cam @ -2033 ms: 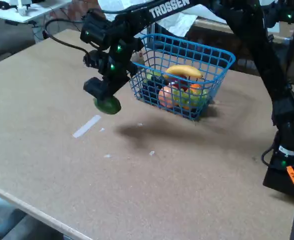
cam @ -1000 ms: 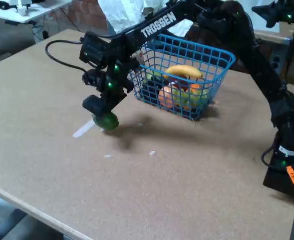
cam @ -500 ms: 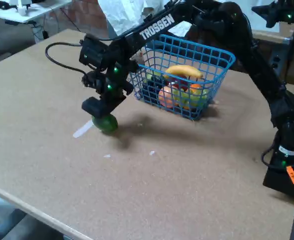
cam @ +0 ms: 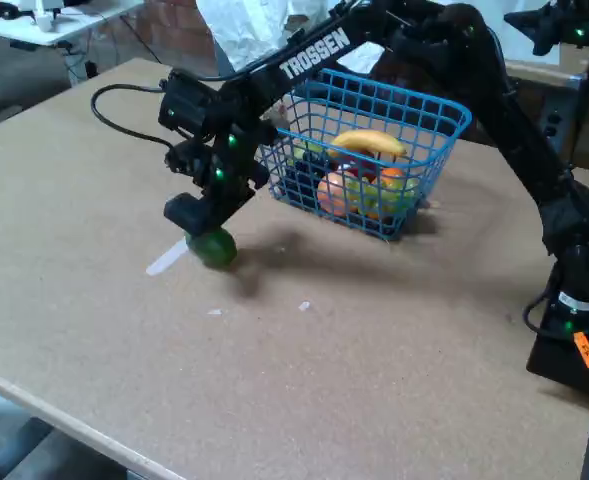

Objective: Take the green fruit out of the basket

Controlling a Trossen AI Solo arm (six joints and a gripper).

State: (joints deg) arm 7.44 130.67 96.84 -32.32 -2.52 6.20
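1. One green fruit (cam: 213, 247) sits low at the tabletop (cam: 374, 340), to the left of the basket in the fixed view and outside it — whether it touches the surface cannot be told.
2. One gripper (cam: 200, 226) is there, pointing down, its dark fingers opening at the top of the green fruit.
3. One basket (cam: 444, 125) of blue wire stands further back on the tabletop, near the arm's wrist.
4. In the basket lie one banana (cam: 368, 143), one orange-pink round fruit (cam: 334, 193) and a paler yellow-green fruit (cam: 371, 197); other pieces behind the mesh are too crowded to count.
5. The arm (cam: 304, 57) carries the white word "TROSSEN" along its black link; small green lights glow on the wrist.
6. An orange tag (cam: 585, 350) hangs at the arm's base on the right — its writing is too small to read.
7. One strip of white tape (cam: 166, 258) lies on the tabletop just left of the green fruit, with a few white specks nearby.
8. A black cable (cam: 124, 112) loops out from the wrist toward the left.
9. A white cloth shape (cam: 244, 30) shows behind the arm at the top edge.
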